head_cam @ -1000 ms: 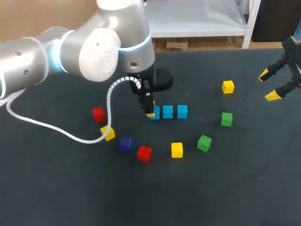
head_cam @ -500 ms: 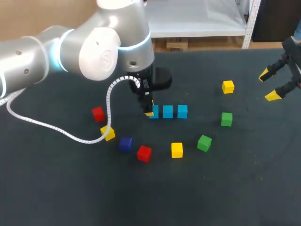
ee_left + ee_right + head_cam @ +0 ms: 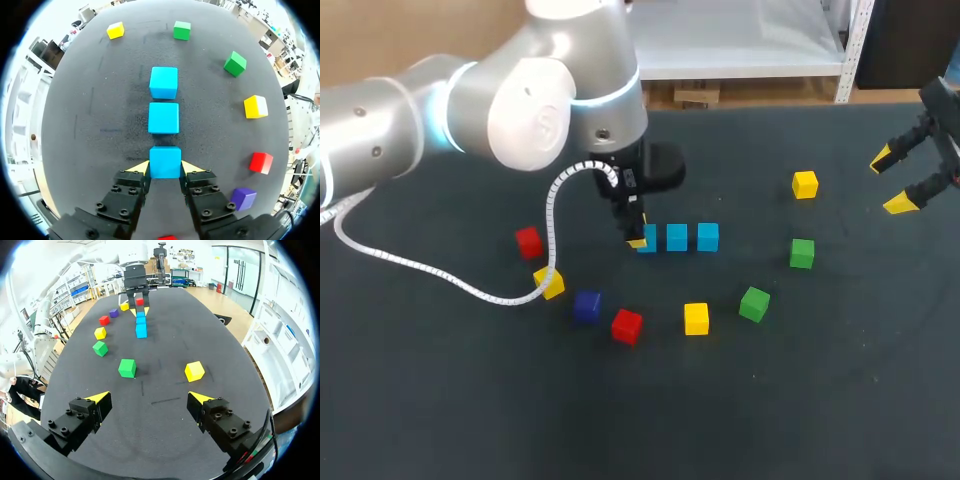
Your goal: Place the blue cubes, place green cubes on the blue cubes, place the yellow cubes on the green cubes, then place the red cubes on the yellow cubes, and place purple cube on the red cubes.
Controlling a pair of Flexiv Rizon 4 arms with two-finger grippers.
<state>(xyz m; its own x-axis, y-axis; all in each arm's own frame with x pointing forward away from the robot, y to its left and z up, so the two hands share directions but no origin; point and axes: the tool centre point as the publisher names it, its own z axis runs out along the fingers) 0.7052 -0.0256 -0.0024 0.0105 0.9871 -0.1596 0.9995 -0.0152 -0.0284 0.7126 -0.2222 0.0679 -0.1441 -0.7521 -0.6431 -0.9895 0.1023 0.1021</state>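
Almost nothing has moved since a moment ago. The left gripper [image 3: 165, 168] has only crept a tiny bit, and every cube sits where it was.

The left gripper is down on the table [image 3: 840, 400]. Its two yellow tips press on both sides of a blue cube [image 3: 165, 162], so it is gripping that cube. The cube sits at the near end of a row, just beside the two other blue cubes [image 3: 163, 118]. The three look lined up, with small gaps between them.

The right gripper [image 3: 149, 399] hangs over the far right side of the table with its fingers spread wide and nothing in them. The green cubes [image 3: 802, 253] lie between it and the blue row.

What could go wrong? If the fingers open unevenly, one tip might push the blue cube crooked or bump it into its neighbour. If the arm lifts before it lets go, the cube will come up too. A crooked row would make the green cubes sit badly on top. The white cable [image 3: 470, 290] hangs close to a yellow cube [image 3: 549, 283] and could drag it.
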